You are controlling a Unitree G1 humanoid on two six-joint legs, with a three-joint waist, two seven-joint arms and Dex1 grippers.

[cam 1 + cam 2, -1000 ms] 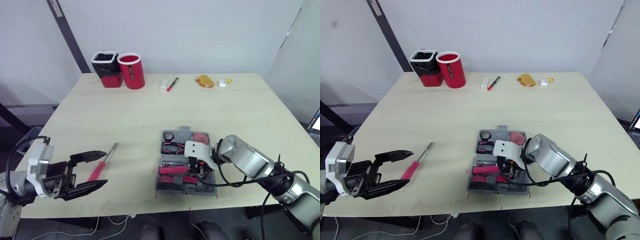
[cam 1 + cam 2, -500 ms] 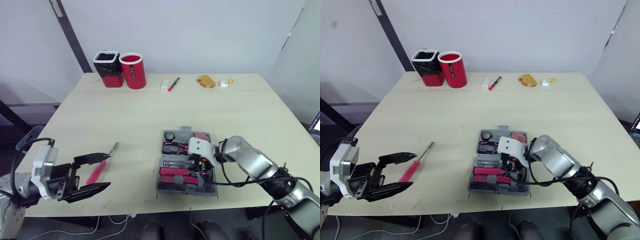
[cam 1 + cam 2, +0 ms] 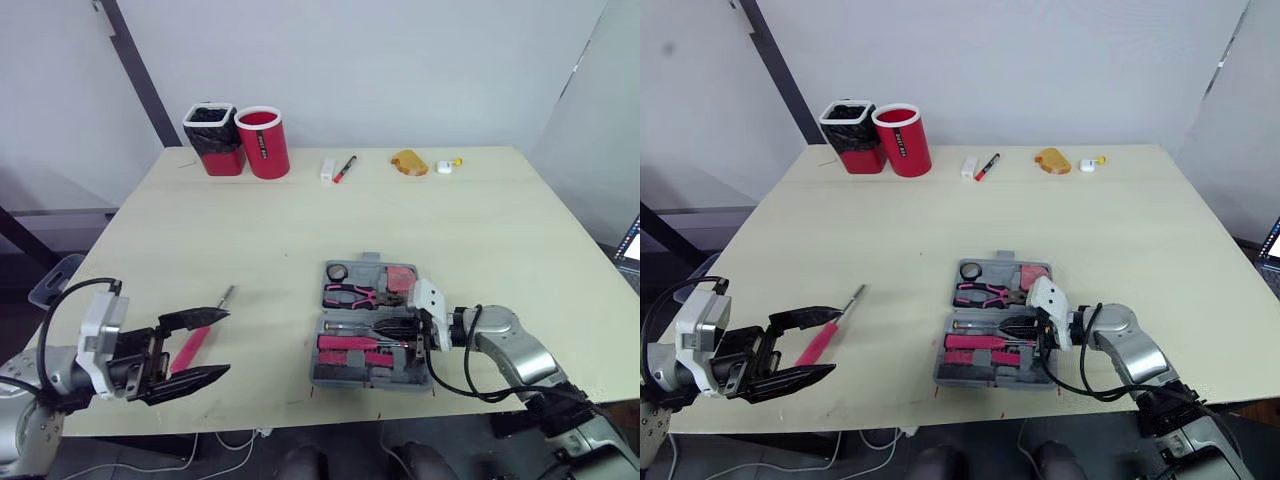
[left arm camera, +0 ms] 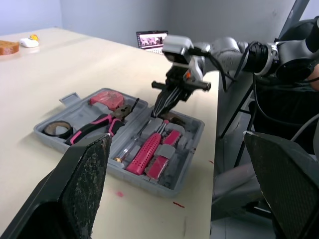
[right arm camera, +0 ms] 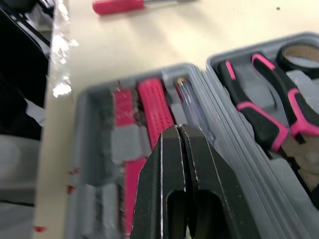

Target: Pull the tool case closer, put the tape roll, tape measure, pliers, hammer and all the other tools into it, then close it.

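The grey tool case (image 3: 318, 370) lies open near the table's front edge. It holds a tape roll (image 3: 337, 271), pink-handled pliers (image 3: 350, 292), a red tape measure (image 3: 401, 274), a pink-handled hammer (image 3: 345, 342) and small screwdrivers. My right gripper (image 3: 404, 325) hovers low over the case's right side, shut with nothing between its fingers (image 5: 177, 164). A pink-handled screwdriver (image 3: 200, 335) lies on the table left of the case. My left gripper (image 3: 212, 345) is open, held well above the table, apart from the screwdriver.
At the back left stand a red cup (image 3: 263, 142) and a black-lined bin (image 3: 214, 138). A marker (image 3: 344, 167), a white block (image 3: 327, 170), an orange item (image 3: 408, 162) and a small white piece (image 3: 446, 165) lie along the back edge.
My right arm has drawn back to the right, its gripper moving from the middle of the case to the right side. The left gripper edged towards the screwdriver.
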